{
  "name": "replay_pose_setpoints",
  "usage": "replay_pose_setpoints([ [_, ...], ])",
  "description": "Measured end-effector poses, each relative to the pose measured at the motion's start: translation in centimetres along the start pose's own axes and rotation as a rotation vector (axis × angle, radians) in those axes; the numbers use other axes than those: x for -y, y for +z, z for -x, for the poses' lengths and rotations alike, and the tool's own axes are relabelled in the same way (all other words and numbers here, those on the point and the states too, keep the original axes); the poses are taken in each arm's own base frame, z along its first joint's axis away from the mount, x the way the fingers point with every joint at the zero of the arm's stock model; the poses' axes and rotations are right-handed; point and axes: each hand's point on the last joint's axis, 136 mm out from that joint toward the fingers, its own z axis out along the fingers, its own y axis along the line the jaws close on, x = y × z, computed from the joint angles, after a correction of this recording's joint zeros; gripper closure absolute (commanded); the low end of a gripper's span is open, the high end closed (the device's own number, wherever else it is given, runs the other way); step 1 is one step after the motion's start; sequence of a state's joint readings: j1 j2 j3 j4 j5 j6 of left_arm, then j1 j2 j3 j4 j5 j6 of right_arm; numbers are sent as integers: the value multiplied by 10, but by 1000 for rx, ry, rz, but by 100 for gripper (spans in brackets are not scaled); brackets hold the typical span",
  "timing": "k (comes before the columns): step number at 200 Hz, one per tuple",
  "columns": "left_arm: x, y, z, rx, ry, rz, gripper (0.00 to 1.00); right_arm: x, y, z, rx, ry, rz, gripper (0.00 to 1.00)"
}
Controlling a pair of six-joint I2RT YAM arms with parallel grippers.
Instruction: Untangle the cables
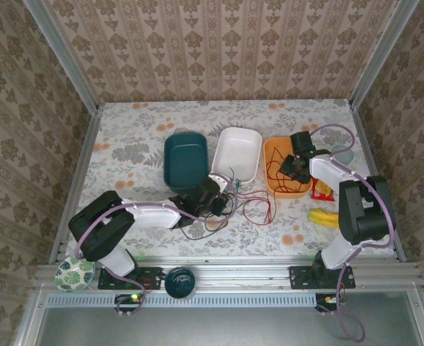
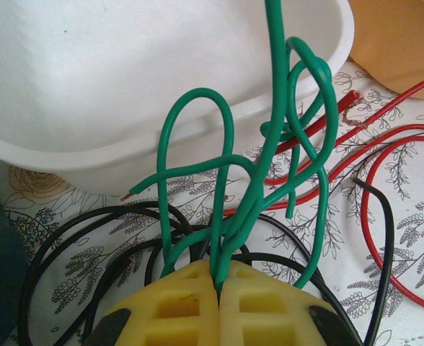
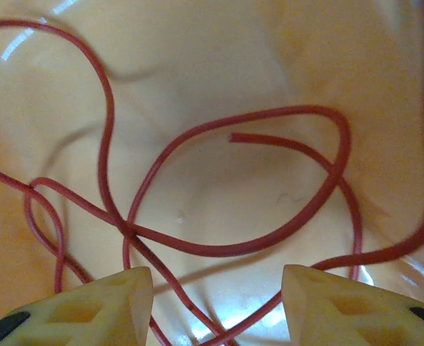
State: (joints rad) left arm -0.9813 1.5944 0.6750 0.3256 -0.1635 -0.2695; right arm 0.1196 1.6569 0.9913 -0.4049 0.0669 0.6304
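Our left gripper clenches the green cable at 6 o'clock of the white bin, our right gripper released over red cable in the orange bin; we judge both light, springy, best pinched near loops.

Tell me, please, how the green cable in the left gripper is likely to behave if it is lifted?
The green cable holds upright arches above the left gripper, so it is probably springy rather than limp. It looks thin and likely light. Its loops knot around each other and cross the black cable, so lifting may well drag neighbours along.
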Motion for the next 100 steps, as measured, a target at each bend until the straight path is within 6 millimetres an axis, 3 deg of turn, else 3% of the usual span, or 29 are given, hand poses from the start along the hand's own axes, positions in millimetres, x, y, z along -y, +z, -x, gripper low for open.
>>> replay_pose_setpoints([
  [50,-1,0,-1,-2,1,3,100,-11,21,-14,-63,-21,35,51],
  [100,0,0,0,-10,2,4,100,-54,23,-26,-109,-146,167,52],
])
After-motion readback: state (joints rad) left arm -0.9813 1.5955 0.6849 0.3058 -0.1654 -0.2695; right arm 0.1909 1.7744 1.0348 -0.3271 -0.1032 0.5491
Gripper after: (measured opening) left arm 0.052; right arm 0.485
